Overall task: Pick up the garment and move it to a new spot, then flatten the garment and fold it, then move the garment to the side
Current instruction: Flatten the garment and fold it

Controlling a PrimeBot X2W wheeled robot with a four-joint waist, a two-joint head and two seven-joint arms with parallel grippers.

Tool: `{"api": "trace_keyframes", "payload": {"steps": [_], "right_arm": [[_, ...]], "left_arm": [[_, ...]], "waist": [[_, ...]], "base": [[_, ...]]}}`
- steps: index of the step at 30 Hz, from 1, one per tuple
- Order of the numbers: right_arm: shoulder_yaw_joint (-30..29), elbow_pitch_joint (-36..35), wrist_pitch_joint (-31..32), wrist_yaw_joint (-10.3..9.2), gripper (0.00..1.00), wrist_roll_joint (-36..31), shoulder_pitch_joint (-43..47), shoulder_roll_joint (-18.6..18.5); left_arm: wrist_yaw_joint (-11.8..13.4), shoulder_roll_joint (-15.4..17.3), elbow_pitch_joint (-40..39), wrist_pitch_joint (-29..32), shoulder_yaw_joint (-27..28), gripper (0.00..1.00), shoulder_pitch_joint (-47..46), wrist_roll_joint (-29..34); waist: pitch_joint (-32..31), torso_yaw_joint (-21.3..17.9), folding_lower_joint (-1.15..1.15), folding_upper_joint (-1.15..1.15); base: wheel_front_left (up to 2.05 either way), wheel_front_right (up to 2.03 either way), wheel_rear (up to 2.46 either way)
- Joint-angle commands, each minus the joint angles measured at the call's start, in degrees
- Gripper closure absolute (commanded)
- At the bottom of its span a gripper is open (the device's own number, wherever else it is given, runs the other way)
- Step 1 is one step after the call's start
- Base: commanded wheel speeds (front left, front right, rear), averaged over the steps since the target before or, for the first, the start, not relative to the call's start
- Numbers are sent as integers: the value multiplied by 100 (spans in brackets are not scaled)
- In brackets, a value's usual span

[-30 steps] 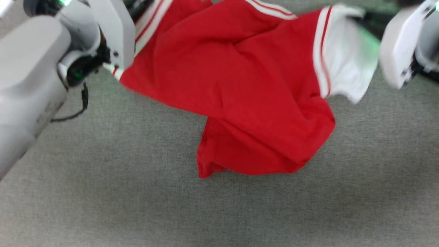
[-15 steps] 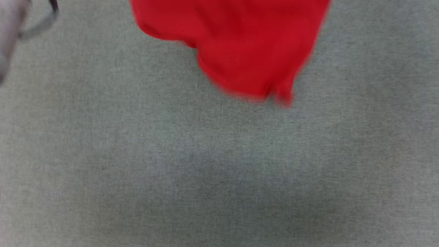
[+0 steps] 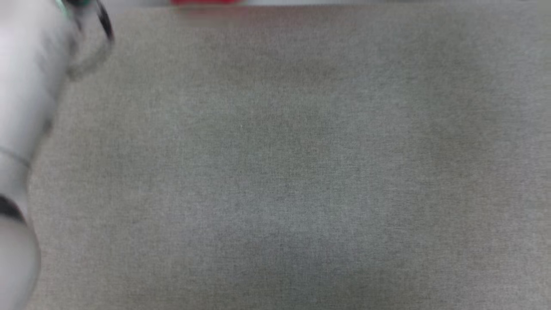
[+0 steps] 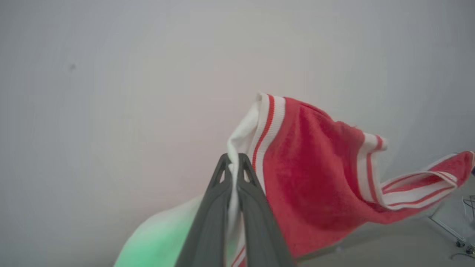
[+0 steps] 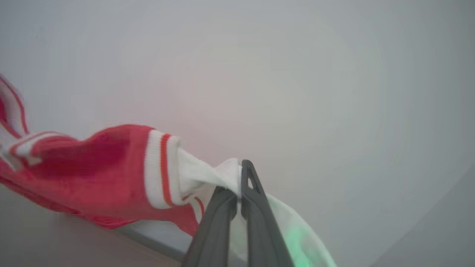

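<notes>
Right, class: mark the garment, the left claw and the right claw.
garment [image 4: 315,185]: left wrist view, red body cloth.
left claw [image 4: 233,158]: left wrist view, midway between fingertips.
right claw [image 5: 236,176]: right wrist view, midway between fingertips.

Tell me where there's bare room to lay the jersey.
The grey cloth surface is bare from the pale forearm at left across to the right edge. Crowded only beside that forearm. The left pincer and right pincer hold the jersey.

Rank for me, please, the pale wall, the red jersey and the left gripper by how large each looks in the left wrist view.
1. the pale wall, most of the view.
2. the red jersey, lower right.
3. the left gripper, shut on the jersey's white edge; nearness to the camera enlarges it.
</notes>
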Motion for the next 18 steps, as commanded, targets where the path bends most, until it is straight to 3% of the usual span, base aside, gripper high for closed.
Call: {"api": "trace_keyframes", "payload": {"steps": [1, 6, 18], "right_arm": [[106, -254, 45, -4, 100, 137, 380, -132], [517, -1146, 252, -4, 100, 434, 1492, -554], [934, -3633, 1064, -4, 100, 1290, 3960, -2183]], "left_arm": [[-12, 141, -291, 61, -109, 100, 478, -122], [-13, 668, -1366, 52, -407, 100, 1834, -387], [-14, 2317, -4176, 92, -1295, 100, 4446, -508]], "waist": [[-190, -41, 0, 0], [-432, -88, 0, 0], [-1020, -57, 0, 0]], "base": [[0, 0, 0], [0, 0, 0], [0, 0, 0]]}}
